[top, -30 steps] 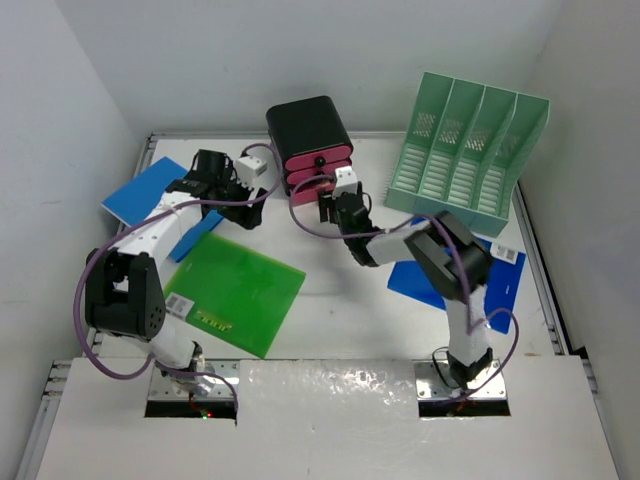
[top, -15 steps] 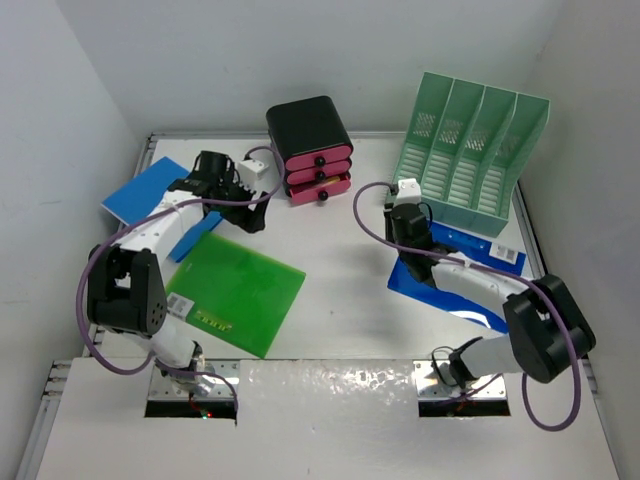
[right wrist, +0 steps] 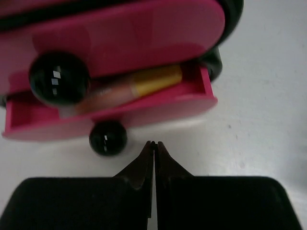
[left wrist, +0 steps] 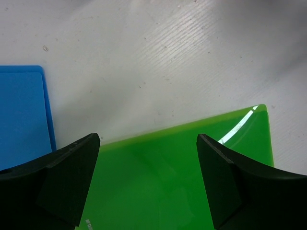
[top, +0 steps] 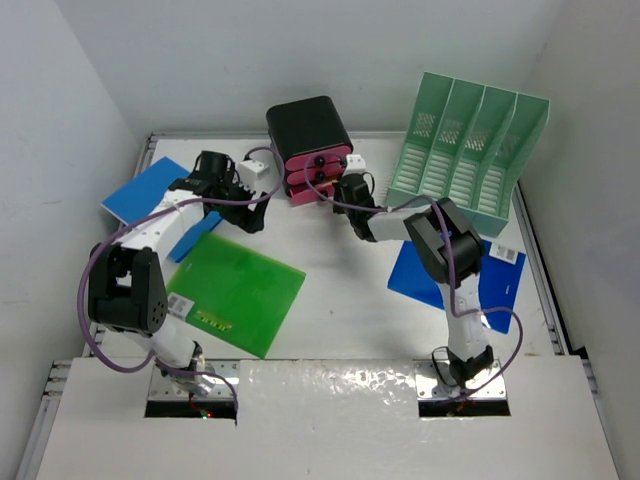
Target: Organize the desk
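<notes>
- Right arm is back at the drawer unit (top: pixel 308 130) after half a second over by the file rack (top: pixel 470 140). The right tool (right wrist: pixel 154 146) has gone from parted to fully pinched. The left arm has barely shifted.
- Worktop (top: pixel 340 270): white, railed at the edges, spanning the whole view under everything.
- Nearest the bases: the green folder (top: pixel 235 285) lies flat and askew at left. A blue folder (top: pixel 415 275) lies at right, partly under the right arm.
- Left tool (left wrist: pixel 147 141): spread wide, holding nothing, hanging over the green folder's far edge. A second blue folder (left wrist: pixel 24 115) lies just beside it.
- Risk here: a thin sheet flat on a slick surface gives the tips no lip. My guess is that a descent would skate the folder along or ride it onto the blue one, not lift it.
- Right tool: tips pressed together on nothing, low to the worktop. They sit just to one side of the bottom drawer's knob (right wrist: pixel 108 138), not around it.
- Bottom drawer (right wrist: pixel 120 115): ajar, with a yellow pen (right wrist: pixel 148 81) lying lengthwise inside.
- Risks: an off-centre push could skew the drawer so it binds. The unit looks light and could slide back instead. I cannot tell whether the pen sits proud; if it does, it may jam the closing.
</notes>
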`<state>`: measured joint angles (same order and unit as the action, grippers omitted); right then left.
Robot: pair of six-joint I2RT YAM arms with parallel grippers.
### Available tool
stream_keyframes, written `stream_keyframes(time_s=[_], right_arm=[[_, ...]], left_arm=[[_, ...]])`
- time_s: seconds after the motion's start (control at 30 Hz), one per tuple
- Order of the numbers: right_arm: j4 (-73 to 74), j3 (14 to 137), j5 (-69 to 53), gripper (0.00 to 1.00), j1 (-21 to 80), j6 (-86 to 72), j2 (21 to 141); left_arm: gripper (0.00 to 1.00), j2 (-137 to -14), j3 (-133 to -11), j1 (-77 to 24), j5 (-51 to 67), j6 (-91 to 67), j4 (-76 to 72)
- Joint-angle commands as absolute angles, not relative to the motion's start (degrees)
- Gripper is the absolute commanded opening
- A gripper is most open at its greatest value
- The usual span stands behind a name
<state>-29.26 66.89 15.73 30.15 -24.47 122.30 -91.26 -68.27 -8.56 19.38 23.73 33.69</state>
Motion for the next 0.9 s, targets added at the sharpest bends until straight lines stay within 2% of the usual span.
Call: stream_keyframes(time_s=[0.0, 0.27, 0.43, 0.6, 0.83, 0.87], right_arm=[[-32.9, 72.4, 18.8, 0.00, 30.3, -26.9, 125.2], [-36.3, 80.9, 21.7, 0.00, 30.1, -28.0, 134.0], [-44.2, 80.7, 23.3, 0.00, 30.1, -27.1, 134.5], [-45.4, 82.2, 23.1, 0.00, 30.1, -26.3, 135.2], [-48.3, 71.4, 22.4, 0.00, 30.7, -26.7, 128.1], [-48.9, 69.5, 22.7, 0.03, 30.9, -26.5, 126.9]], left_arm=[[0.80, -91.6, -70.0, -8.0, 19.0, 24.3, 32.4], [0.81, -92.7, -70.2, -8.0, 18.3, 24.6, 32.4], [0.81, -92.5, -70.2, -8.0, 18.2, 24.5, 32.3], [0.81, -92.6, -70.1, -8.0, 17.9, 24.6, 32.4], [0.81, -88.8, -68.6, -5.5, 13.1, 20.7, 26.9], [0.82, -87.8, -68.1, -4.5, 12.1, 20.0, 26.0]])
